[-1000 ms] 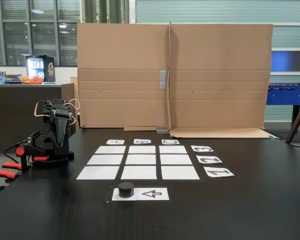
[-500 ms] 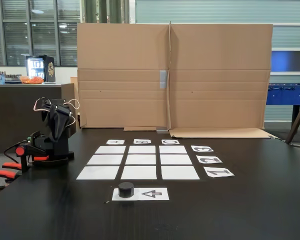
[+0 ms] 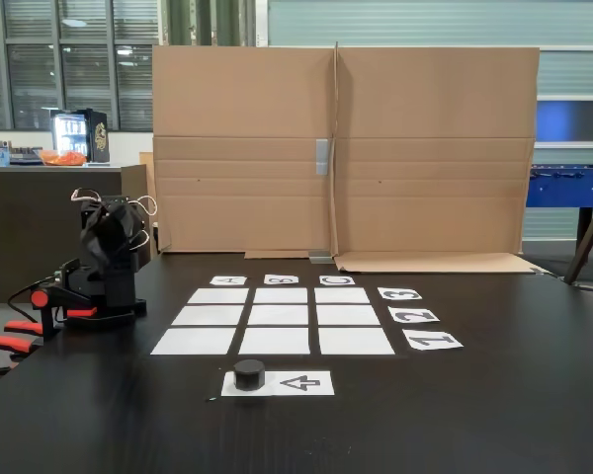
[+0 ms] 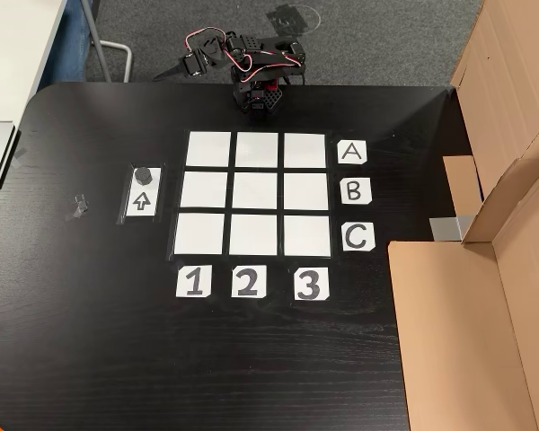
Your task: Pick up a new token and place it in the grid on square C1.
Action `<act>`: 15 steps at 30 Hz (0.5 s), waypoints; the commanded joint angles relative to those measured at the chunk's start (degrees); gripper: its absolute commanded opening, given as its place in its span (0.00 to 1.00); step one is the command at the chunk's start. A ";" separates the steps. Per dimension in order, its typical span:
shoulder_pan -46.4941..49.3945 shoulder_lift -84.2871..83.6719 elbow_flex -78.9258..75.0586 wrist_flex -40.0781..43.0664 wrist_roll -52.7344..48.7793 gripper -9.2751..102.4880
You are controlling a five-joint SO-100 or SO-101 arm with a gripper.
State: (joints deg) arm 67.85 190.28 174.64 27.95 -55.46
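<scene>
The black token (image 3: 248, 373) sits on the left end of a white paper strip printed with an arrow (image 3: 298, 382), in front of the grid (image 3: 281, 316). From above, the token (image 4: 143, 174) lies left of the grid (image 4: 255, 193). All nine squares are bare. Square C1 (image 3: 356, 341) is the near right corner in the fixed view and the lower left cell (image 4: 198, 233) from above. My gripper (image 3: 103, 243) is folded on the arm at the table's left, far from the token. Its jaws are too dark to read.
A large cardboard wall (image 3: 341, 148) stands behind the grid, and cardboard (image 4: 472, 314) covers the right of the table from above. The arm's base (image 4: 256, 94) sits at the table's top edge. Paper labels A, B, C (image 4: 352, 189) and 1, 2, 3 (image 4: 246, 283) border the grid.
The folded arm's upper part has swung up and turned a little to the left. The token and the grid have not moved.
</scene>
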 commanded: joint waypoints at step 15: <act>-1.67 -29.62 -24.17 -6.33 3.34 0.28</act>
State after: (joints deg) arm 66.53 169.63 158.99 21.45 -53.26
